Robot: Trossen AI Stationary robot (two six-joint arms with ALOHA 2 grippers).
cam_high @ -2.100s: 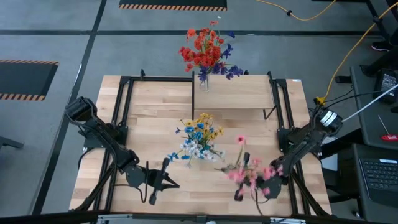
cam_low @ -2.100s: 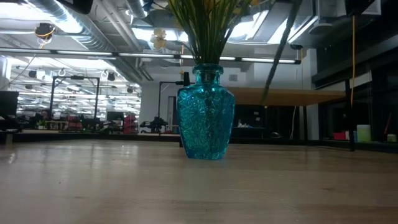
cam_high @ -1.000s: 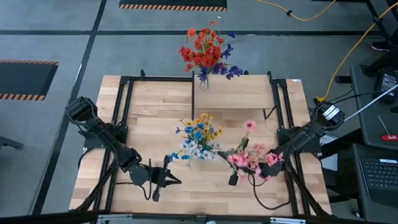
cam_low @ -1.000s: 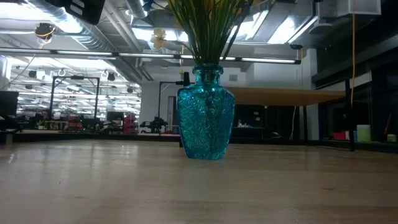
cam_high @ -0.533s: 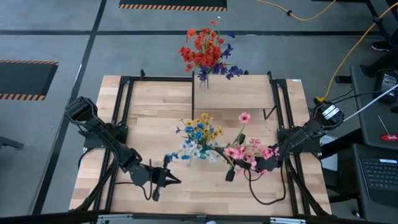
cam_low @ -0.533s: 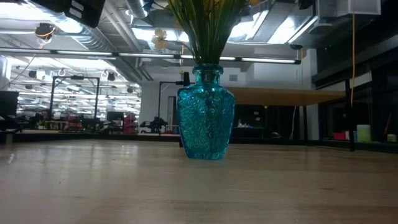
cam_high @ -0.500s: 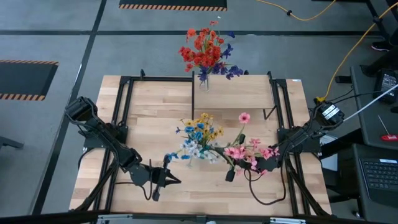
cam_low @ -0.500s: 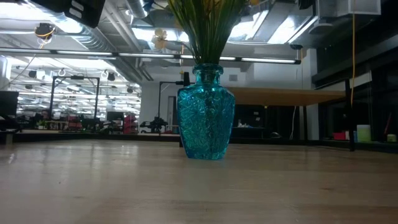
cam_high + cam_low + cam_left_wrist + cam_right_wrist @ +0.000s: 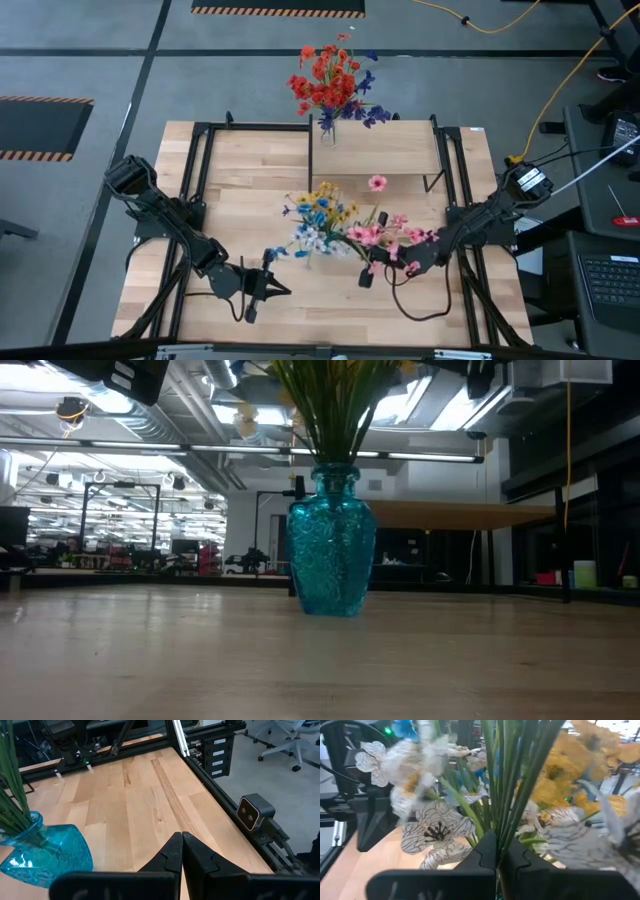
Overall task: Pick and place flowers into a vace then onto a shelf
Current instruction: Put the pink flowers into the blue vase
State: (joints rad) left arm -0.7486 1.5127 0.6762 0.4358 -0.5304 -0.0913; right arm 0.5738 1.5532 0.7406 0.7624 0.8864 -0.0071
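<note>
A bunch of pink flowers point(image 9: 385, 238) on green stalks is in my right gripper point(image 9: 366, 276), which is shut on it just right of the blue glass vase point(image 9: 332, 545). The vase stands on the tabletop and holds yellow, blue and white flowers point(image 9: 320, 225). Those blooms fill the right wrist view behind the held stalks. Red and purple flowers point(image 9: 328, 85) stand in a small vase on the shelf point(image 9: 400, 148). My left gripper point(image 9: 263, 285) waits shut, near-left of the blue vase point(image 9: 45, 857). My right gripper pinches several green stalks point(image 9: 501, 827) of the pink bunch between its two fingers point(image 9: 485, 851). It comes level from the table's right, across the stalks. The bunch is lifted, blooms above the fingers. The stalks' lower ends are hidden under the gripper.
Black metal frames run along the table's left and right sides point(image 9: 195, 180). The shelf's black legs point(image 9: 437, 180) stand beyond the vase. Bare wood lies between the vase and the left frame, and along the near edge point(image 9: 320, 670).
My right gripper has carried the pink bunch toward the table's left and far side, up beside the blue vase. The bunch has tipped more upright, its tallest bloom swinging toward the shelf. In the low view the blue vase has turned slightly. My left arm has kept still.
</note>
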